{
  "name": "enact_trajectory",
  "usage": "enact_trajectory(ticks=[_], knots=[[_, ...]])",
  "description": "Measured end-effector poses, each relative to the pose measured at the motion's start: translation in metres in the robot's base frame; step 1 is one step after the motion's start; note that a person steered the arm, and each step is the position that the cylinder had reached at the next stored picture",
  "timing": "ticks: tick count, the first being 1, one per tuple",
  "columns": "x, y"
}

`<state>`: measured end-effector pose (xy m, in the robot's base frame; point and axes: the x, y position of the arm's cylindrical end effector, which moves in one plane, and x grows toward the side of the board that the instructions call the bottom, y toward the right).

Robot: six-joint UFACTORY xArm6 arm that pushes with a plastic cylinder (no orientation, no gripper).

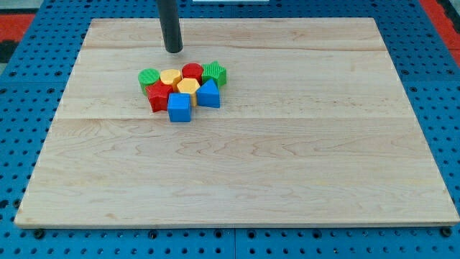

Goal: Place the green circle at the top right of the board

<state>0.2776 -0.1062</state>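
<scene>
Camera view: eight blocks in one cluster, my tip just above them

Camera view shows my tip (173, 51) resting on the table (287, 165), toward the view's top and a little left of centre. It is the plain end of a dark rod: it has no claw to open or shut, and it holds nothing and touches no block.

Eight blocks lie below my tip in one tight cluster, two of each colour.

- Green: the green circle (149, 78) is below my tip and to the view's left, at the cluster's left end. A ridged green block (214, 73) is below my tip and to the view's right, at the cluster's right end.
- Yellow: one yellow block (169, 77) is almost straight below my tip and is the block nearest to it. A yellow hexagon (188, 88) is lower and slightly right.
- Red: a rounded red block (191, 71) is just below and right of my tip. A red star-like block (158, 96) is lower and to the left.
- Blue: a blue block (208, 94) is lower right, and a blue cube (180, 108) is farthest below my tip.

The green circle is a low, round, bright green piece with a ribbed top. It touches the first yellow block on its right and the red star-like block below it. It sits in the table's upper left part, well apart from the top right corner.
</scene>
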Motion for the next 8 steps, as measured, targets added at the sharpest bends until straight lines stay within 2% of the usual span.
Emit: enact_trajectory(ticks=[2,3,6,8], knots=[[0.004,-0.006],[0.034,-0.06],[0.035,-0.077],[0.106,-0.078]])
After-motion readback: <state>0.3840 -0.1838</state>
